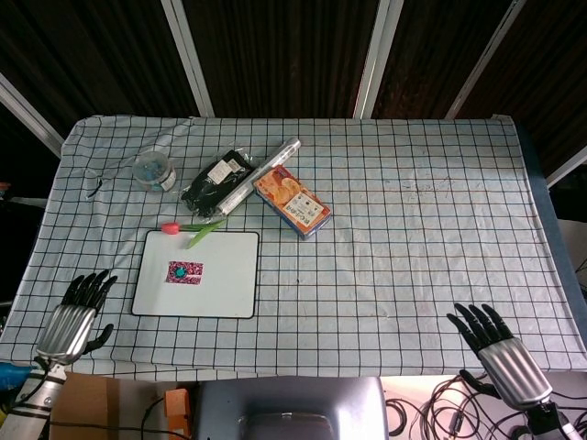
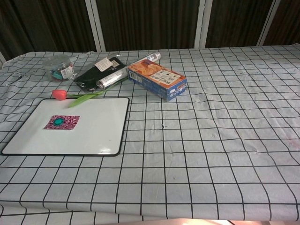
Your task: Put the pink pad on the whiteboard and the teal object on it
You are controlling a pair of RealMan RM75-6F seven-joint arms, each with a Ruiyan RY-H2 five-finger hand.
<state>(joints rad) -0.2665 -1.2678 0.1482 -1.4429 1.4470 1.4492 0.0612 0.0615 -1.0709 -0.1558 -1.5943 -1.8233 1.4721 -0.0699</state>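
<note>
Although several packages lie on the table [image 1: 413,229], we can read no brand or label on any of them: the print on the orange box [image 1: 291,202] is too small, and so is the white label on the black pouch [image 1: 216,179]. We see a silver tube [image 1: 261,181] lying between pouch and box, touching the pouch's edge, and a clear round container [image 1: 153,170] standing well off toward the far left corner.

We find the whiteboard [image 1: 225,284] lying flat near the front left of the checked cloth. On its left half sits the pink pad [image 1: 184,272], and the teal object [image 1: 182,271] rests on the middle of that pad. A tulip [image 2: 77,97] lies along the board's far edge, its green leaf overlapping the frame.

Our left hand [image 1: 75,316] hovers over the table's front left corner, well apart from the board, its fingers [image 1: 92,286] spread and holding nothing. Our right hand [image 1: 500,353] hangs past the front right edge, far from everything on the table, fingers likewise spread and empty. Neither hand touches the pad or the teal object, and neither shows in the chest view.
</note>
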